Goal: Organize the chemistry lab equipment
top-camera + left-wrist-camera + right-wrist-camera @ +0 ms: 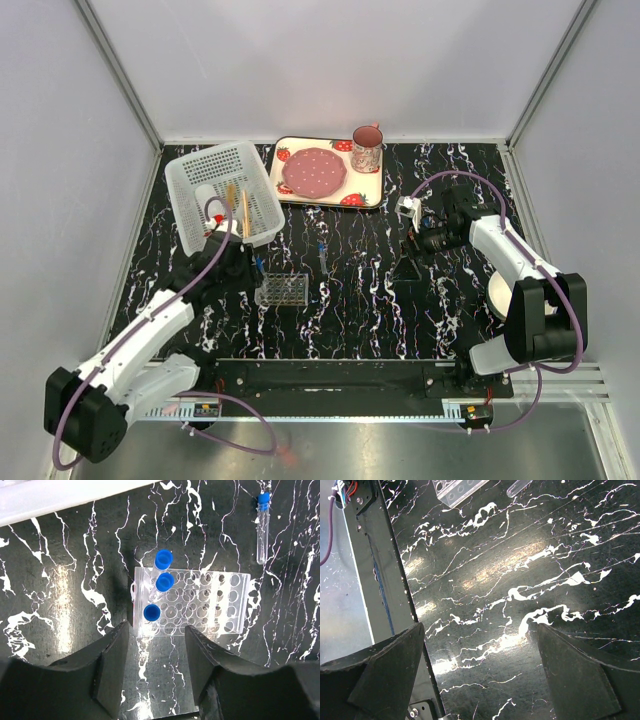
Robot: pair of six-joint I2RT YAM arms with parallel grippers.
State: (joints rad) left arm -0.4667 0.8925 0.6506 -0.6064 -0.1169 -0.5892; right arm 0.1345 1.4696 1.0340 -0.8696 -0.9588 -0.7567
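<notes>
While the left gripper (157,632) hangs empty with jaws apart, just short of the clear rack (210,602), three blue-capped tubes (164,582) stand in its end column. Tube loading appears under way. One loose tube (262,527) lies on the surface (60,580) beyond the rack; the next move calls for reaching over and pinching it. Well apart, the right gripper (480,630) is wide open and empty.

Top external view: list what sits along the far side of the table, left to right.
White basket → pink plate → mug
</notes>
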